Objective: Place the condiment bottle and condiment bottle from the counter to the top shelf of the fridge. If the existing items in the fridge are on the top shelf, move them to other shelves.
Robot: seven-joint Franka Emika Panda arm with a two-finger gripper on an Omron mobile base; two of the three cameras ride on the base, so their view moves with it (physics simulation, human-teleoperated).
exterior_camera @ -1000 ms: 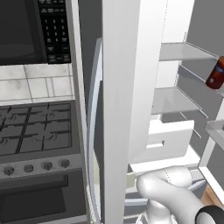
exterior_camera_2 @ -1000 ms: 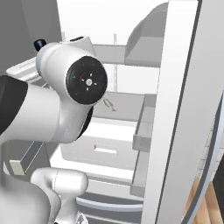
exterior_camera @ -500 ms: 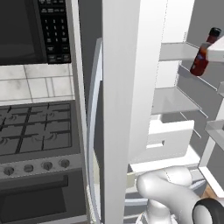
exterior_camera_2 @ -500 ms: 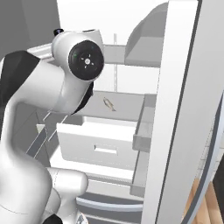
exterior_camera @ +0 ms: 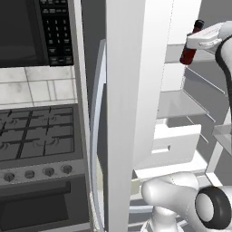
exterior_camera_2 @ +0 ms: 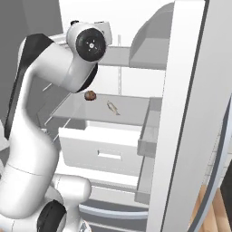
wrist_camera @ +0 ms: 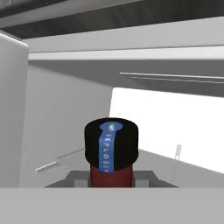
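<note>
My gripper (exterior_camera: 199, 41) is shut on a dark red condiment bottle (exterior_camera: 189, 45) with a black cap, held upright at the height of the fridge's top shelf (exterior_camera: 177, 53). In the hand view the bottle (wrist_camera: 110, 153) stands between my fingertips (wrist_camera: 78, 179), its cap carrying a blue label strip, with the fridge's white inner walls behind it. In the right base view a small brown round item (exterior_camera_2: 90, 95) and a small fish-shaped item (exterior_camera_2: 112, 107) lie on the middle shelf (exterior_camera_2: 131, 111), below the top shelf (exterior_camera_2: 120, 56).
The open fridge door (exterior_camera: 124, 113) stands as a tall white slab between the stove (exterior_camera: 31, 145) and the fridge interior. A white drawer (exterior_camera_2: 102, 149) sits under the middle shelf. Door bins (exterior_camera_2: 148, 136) line the right door (exterior_camera_2: 190, 113).
The arm has lifted the bottle up and to the left, deeper into the fridge, from mid-shelf height to top-shelf level. The grip stayed shut.
</note>
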